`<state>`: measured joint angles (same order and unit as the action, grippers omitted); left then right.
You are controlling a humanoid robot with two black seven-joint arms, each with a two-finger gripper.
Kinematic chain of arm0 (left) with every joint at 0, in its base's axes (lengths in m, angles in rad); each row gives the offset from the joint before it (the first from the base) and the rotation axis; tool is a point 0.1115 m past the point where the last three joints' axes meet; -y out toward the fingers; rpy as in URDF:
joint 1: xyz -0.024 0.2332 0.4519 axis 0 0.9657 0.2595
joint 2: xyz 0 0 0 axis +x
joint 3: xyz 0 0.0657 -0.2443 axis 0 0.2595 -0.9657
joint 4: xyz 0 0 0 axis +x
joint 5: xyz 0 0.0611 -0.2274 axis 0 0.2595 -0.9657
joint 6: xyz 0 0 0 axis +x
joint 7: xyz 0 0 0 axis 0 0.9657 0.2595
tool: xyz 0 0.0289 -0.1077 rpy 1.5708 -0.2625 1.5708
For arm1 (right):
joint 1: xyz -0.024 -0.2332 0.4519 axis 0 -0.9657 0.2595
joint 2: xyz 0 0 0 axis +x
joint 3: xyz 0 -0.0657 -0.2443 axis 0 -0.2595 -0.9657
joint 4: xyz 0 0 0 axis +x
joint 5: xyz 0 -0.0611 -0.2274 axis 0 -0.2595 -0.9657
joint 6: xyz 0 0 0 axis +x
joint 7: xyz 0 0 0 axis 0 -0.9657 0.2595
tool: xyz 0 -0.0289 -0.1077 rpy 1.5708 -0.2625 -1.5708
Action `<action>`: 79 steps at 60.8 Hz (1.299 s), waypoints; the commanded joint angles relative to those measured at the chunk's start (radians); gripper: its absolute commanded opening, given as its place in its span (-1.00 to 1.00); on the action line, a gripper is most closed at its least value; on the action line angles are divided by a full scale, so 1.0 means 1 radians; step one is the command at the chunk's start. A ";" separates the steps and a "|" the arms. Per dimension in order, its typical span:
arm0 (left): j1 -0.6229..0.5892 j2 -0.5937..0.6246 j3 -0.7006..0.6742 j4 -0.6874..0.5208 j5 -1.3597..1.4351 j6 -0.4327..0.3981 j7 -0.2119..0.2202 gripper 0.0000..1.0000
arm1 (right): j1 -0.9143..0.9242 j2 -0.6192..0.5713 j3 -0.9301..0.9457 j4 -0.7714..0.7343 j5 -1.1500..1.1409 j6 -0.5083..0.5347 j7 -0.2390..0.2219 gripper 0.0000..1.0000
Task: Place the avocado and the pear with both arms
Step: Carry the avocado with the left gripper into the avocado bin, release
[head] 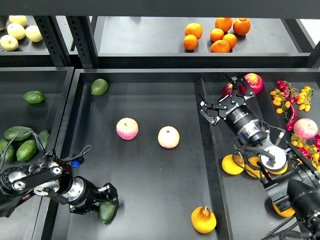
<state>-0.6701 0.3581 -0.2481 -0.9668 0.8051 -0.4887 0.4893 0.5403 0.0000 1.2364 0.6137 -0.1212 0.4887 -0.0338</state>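
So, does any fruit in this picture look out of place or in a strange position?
One thing stands out: a brighter green avocado lies alone in the far left corner of the middle tray, while similar green fruits sit in the left tray. The pear stands upright. Nothing looks spilled or damaged.

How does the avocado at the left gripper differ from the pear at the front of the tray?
The avocado is dark green and elongated; the pear is orange-yellow and plump, with a brownish neck. The avocado lies at the left gripper, partly hidden; the pear stands free, untouched. Both rest on the same black tray.
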 commanded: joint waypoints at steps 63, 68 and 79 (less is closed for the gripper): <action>0.047 0.332 -0.402 -0.093 -0.372 0.000 -0.001 -0.86 | -0.005 0.000 -0.006 0.009 0.000 0.000 -0.002 0.99; 0.049 0.347 -0.416 -0.079 -0.382 0.000 -0.001 -0.86 | -0.003 0.000 -0.006 0.012 0.000 0.000 -0.002 0.99; 0.072 0.377 -0.433 -0.033 -0.399 0.000 -0.001 -0.86 | -0.005 0.000 -0.003 0.014 0.000 0.000 -0.002 0.99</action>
<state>-0.6164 0.7187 -0.6716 -1.0282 0.4224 -0.4886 0.4886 0.5356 0.0000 1.2318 0.6269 -0.1212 0.4887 -0.0353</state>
